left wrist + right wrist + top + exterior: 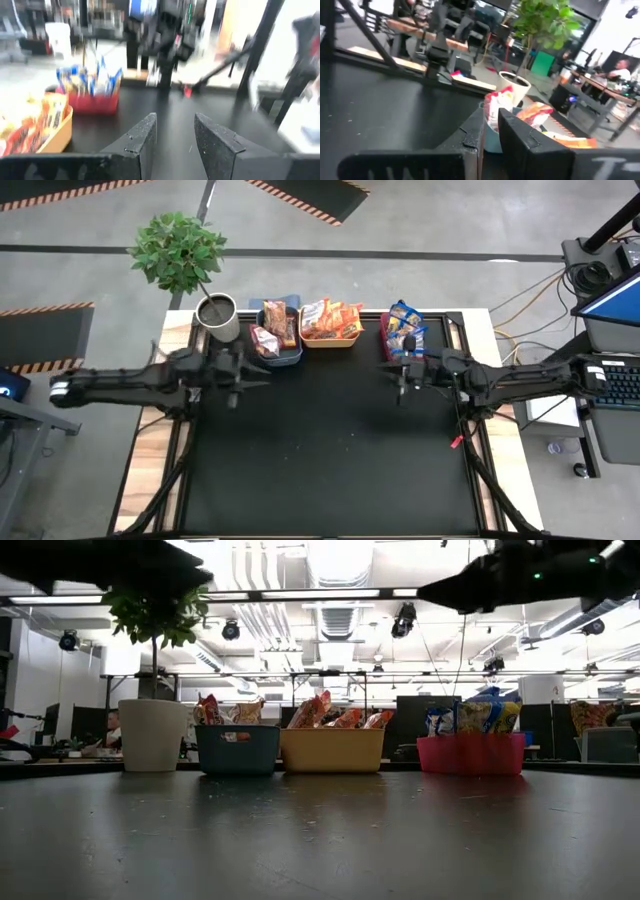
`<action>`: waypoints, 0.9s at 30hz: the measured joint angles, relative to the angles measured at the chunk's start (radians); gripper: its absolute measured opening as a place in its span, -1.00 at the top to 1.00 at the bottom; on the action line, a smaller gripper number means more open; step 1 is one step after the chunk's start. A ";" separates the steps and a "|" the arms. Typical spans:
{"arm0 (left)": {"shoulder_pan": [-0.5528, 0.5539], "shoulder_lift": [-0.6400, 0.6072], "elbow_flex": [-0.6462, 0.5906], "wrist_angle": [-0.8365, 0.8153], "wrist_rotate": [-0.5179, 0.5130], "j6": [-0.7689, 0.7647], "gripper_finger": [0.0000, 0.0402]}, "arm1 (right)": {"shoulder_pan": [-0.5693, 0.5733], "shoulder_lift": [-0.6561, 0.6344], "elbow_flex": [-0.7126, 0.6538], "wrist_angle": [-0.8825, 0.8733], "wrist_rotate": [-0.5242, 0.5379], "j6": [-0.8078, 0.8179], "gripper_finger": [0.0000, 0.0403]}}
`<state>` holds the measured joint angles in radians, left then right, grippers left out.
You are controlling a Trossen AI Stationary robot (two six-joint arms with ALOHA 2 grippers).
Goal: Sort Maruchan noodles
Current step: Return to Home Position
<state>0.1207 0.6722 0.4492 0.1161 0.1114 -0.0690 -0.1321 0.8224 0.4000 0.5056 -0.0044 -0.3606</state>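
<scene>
**Noodles all binned, both arms hanging over the mat**

Left to right along the far edge of the table:

- Potted plant (178, 250) in a white pot (217, 315), at the far-left corner.
- Blue bin (237, 750), just beside the pot. It holds the dark red packets (277, 322), standing on edge.
- Yellow bin (332, 752), just beside the blue one, packed with the orange packets (330, 318).
- Red bin (470, 755), set apart to the right. The blue packets (408, 320) stick up above its rim.

Every Maruchan packet I can see sits in one of those three bins.

Arms:

- Left gripper (262, 372) hovers above the black mat (330, 470), just in front of the blue bin and pointing toward the centre. Its fingers (145, 137) are parted and hold nothing.
- Right gripper (388, 375) mirrors it, just in front of the red bin and pointing back at the left arm. Its fingers (520, 140) look barely parted, with a thin slit between them and nothing in it. The wrist view is soft, so I'm not certain of that.
</scene>
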 joint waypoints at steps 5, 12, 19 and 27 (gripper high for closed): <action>0.000 -0.209 -0.109 0.049 0.000 -0.072 0.42 | 0.000 -0.113 -0.065 0.002 -0.008 0.013 0.81; 0.000 -0.397 -0.225 0.049 -0.001 -0.080 0.42 | 0.000 -0.305 -0.147 0.002 -0.008 0.013 0.83; 0.000 -0.492 -0.308 0.049 -0.049 -0.087 0.42 | 0.001 -0.457 -0.215 -0.001 -0.065 0.009 0.83; 0.000 -0.535 -0.402 0.085 -0.049 -0.157 0.42 | 0.001 -0.597 -0.243 -0.082 -0.086 -0.006 0.83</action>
<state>0.1207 0.1371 0.0476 0.2012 0.0620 -0.2255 -0.1316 0.2255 0.1573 0.4238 -0.0902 -0.3670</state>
